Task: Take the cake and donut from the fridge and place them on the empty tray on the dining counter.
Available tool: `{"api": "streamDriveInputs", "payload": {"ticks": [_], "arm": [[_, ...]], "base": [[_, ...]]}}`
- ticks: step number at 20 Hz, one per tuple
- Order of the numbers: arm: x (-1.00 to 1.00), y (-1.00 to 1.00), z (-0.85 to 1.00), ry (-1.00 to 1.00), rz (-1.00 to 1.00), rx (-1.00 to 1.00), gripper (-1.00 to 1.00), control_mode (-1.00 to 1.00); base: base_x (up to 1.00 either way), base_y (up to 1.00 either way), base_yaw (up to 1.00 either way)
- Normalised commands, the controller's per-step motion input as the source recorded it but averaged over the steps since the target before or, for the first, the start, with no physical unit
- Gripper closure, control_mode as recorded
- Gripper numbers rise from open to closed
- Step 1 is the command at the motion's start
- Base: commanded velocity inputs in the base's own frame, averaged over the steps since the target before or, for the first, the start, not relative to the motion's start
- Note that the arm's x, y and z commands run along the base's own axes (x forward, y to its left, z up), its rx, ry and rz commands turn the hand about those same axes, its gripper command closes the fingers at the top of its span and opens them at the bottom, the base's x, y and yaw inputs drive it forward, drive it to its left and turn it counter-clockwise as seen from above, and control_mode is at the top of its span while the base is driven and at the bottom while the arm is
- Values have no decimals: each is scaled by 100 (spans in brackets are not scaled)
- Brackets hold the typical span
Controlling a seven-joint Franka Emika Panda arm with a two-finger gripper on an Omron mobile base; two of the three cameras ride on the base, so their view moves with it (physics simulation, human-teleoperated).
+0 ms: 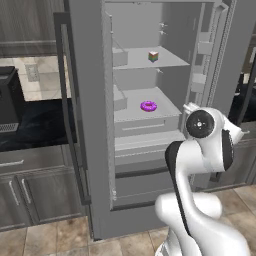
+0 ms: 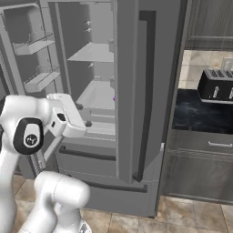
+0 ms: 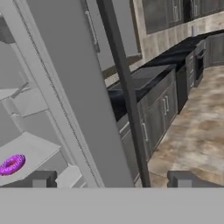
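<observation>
The fridge [image 1: 90, 100] stands with its doors swung open. The cake [image 1: 153, 56], a small rainbow-sided slice, sits on the upper shelf. The purple-pink donut [image 1: 148, 106] lies on the shelf below it. In the hand view the donut [image 3: 11, 164] is at the lower left, past the edge of the fridge door [image 3: 74, 100]. My gripper [image 3: 111, 181] is open and empty, with its fingertips [image 3: 40, 179] wide apart. From the right base view the gripper [image 2: 84, 115] hangs in front of the lower shelves, short of the donut. The tray and the dining counter are out of view.
The right fridge door [image 2: 127, 91], with its long dark handle, stands between me and a black counter [image 2: 200, 116] that carries a toaster [image 2: 216, 86]. Left of the fridge is a dark appliance [image 1: 7, 100] on another counter. Grey cabinets [image 3: 162, 109] line a tiled floor.
</observation>
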Motion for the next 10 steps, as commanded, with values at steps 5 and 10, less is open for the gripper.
{"api": "streamDriveInputs", "payload": {"ticks": [5,10], "arm": [[40,-2,-16,-10,0,0,-100,-100],[34,-13,-21,-5,0,0,-100,-100]], "base": [[0,0,0],[0,0,0]]}}
